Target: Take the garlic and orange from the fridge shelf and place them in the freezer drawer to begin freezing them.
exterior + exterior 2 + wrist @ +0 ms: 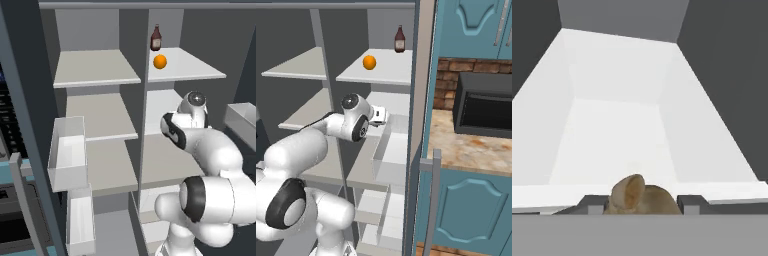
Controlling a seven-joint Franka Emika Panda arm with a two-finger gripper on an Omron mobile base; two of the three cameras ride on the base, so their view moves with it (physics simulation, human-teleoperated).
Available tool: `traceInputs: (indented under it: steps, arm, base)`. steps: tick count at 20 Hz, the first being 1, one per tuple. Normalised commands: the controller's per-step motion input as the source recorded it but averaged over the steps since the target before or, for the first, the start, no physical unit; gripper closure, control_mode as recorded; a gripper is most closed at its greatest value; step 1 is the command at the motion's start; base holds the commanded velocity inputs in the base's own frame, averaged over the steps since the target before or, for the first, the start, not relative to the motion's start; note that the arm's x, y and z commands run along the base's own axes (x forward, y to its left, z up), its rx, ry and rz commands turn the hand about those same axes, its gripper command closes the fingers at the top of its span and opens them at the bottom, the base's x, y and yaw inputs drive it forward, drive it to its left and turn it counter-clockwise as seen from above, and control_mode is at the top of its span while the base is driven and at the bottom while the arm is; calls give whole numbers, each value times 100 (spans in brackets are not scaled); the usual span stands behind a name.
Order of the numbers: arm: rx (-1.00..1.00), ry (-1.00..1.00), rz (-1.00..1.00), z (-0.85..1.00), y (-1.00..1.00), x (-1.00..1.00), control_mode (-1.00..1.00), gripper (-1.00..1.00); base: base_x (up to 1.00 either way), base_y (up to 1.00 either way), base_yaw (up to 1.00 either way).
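Down over the freezer drawer (617, 130) hangs the gripper (643, 202), pinched tight on the garlic (639, 197), bulb's long axis roughly upright w/ its tip leaning left in hand view. IMO drop lower & centre it before letting go. Orange (160, 61) sits up on the fridge shelf (192, 65), near side of bottle (156, 38).

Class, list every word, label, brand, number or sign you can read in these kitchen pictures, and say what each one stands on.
None: no readable text in any view.
The dark brown bottle bears a pale label patch, too small and blurred to read.
The orange, the fridge shelf, the garlic in the shut gripper and the freezer drawer are unmarked.
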Motion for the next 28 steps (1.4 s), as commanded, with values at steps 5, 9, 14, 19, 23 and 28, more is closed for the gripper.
traceInputs:
  steps: [5, 9, 14, 19, 23, 28]
  arm:
    - [0, 0, 0, -23, 54, -100, -100, 100]
    - [0, 0, 0, -5, 47, -100, -100, 100]
    - [0, 0, 3, -8, 34, -96, -100, 100]
    - [0, 2, 3, -5, 27, -43, -100, 100]
    - [0, 2, 4, 0, 14, -2, -100, 100]
    - [1, 0, 4, 0, 0, -5, -100, 100]
  base:
    - [0, 0, 0]
    - [0, 0, 0]
    - [0, 0, 0]
    - [0, 0, 0]
    - [0, 0, 0]
    - [0, 0, 0]
